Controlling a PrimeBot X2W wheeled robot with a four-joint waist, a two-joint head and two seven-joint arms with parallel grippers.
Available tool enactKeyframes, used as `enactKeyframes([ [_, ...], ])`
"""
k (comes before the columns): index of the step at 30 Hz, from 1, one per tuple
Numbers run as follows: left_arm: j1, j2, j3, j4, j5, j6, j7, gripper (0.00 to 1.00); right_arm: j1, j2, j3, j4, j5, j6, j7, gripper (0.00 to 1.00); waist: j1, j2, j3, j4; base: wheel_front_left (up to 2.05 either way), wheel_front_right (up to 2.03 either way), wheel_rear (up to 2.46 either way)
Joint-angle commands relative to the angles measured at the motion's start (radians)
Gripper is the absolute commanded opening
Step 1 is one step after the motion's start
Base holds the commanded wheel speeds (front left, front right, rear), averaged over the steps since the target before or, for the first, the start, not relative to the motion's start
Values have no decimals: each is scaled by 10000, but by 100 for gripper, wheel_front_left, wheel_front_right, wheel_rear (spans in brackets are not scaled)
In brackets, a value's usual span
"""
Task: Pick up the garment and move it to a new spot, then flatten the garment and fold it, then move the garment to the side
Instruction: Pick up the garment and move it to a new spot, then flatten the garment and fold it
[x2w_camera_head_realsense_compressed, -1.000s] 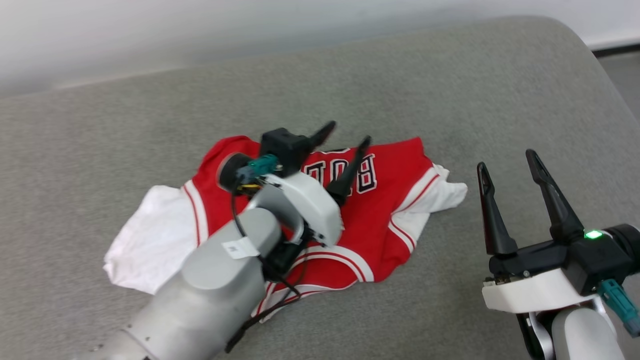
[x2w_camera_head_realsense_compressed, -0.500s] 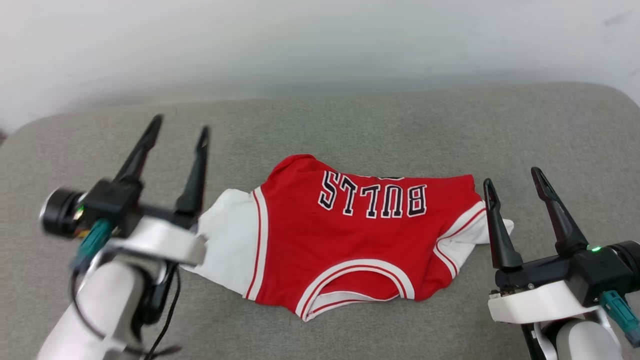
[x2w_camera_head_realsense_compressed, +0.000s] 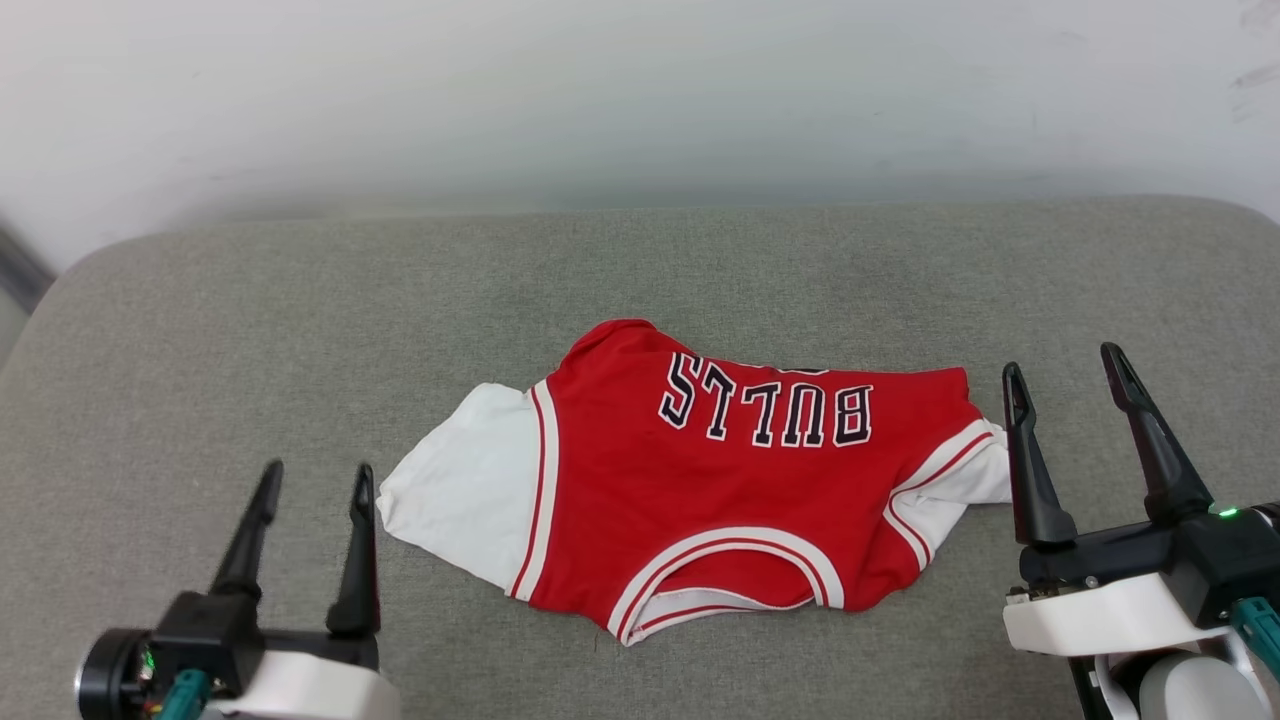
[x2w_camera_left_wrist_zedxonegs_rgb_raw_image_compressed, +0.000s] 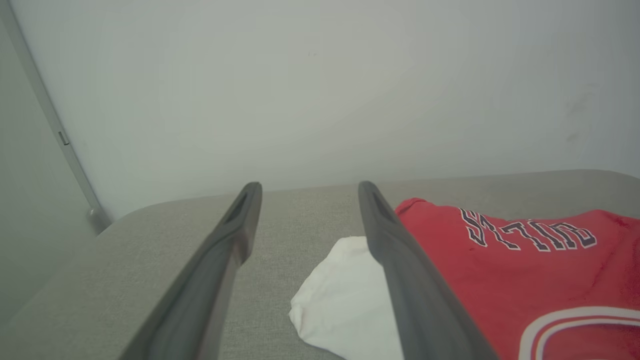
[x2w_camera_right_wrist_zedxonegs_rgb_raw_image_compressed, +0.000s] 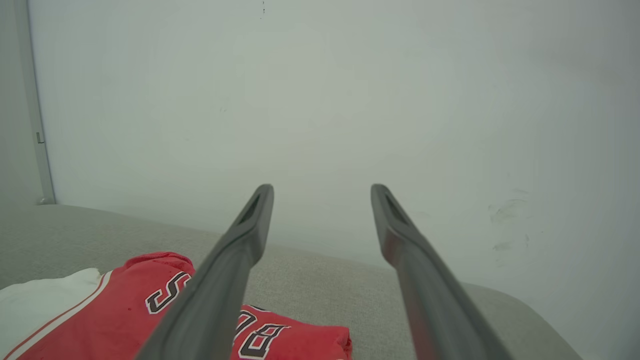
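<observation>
The garment (x2w_camera_head_realsense_compressed: 700, 480), a red jersey with white sleeves and upside-down "BULLS" lettering, lies folded over on the grey cushion (x2w_camera_head_realsense_compressed: 300, 300), collar toward me. My left gripper (x2w_camera_head_realsense_compressed: 318, 478) stands open at the lower left, just short of the white left sleeve, holding nothing. At the lower right my right gripper (x2w_camera_head_realsense_compressed: 1065, 362) is open beside the right sleeve, its inner finger overlapping the sleeve's tip in the head view. The left wrist view shows the garment (x2w_camera_left_wrist_zedxonegs_rgb_raw_image_compressed: 525, 270) to the right of the open left gripper (x2w_camera_left_wrist_zedxonegs_rgb_raw_image_compressed: 305, 186). In the right wrist view the garment (x2w_camera_right_wrist_zedxonegs_rgb_raw_image_compressed: 100, 310) lies lower left of the open right gripper (x2w_camera_right_wrist_zedxonegs_rgb_raw_image_compressed: 322, 187).
A pale wall (x2w_camera_head_realsense_compressed: 640, 90) rises right behind the cushion's far edge. The cushion's rounded corners show at far left and far right. A grey vertical strip (x2w_camera_left_wrist_zedxonegs_rgb_raw_image_compressed: 55, 135) runs down the wall at the left.
My left arm has pulled back off the garment to the lower left, gripper still open. The head camera has swung, so the whole scene shifted. The right gripper held its pose.
</observation>
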Motion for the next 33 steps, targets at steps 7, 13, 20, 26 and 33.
enactKeyframes([
  [7,553,-286,112,696,302,-674,-22,100,53,9,99,-172,32,-6,-24,100,1,0,98,-215,0,0,0],
  [13,-166,497,-299,1278,488,-1317,1499,100,-60,8,146,-203,65,-6,-24,100,1,0,483,-399,0,0,0],
  [20,-1787,1501,-432,1283,-1020,-2090,5126,100,-399,6,146,-254,157,-6,-24,100,1,0,1302,-567,0,0,0],
  [26,-3042,2524,-771,1584,-2759,-2242,8470,100,-722,8,282,-250,191,-6,-24,100,1,0,2010,-834,0,0,0],
  [33,-3615,2932,-842,1634,-4214,-2250,10032,100,-977,9,239,-229,293,-6,-24,100,1,0,2587,-1050,0,0,0],
])
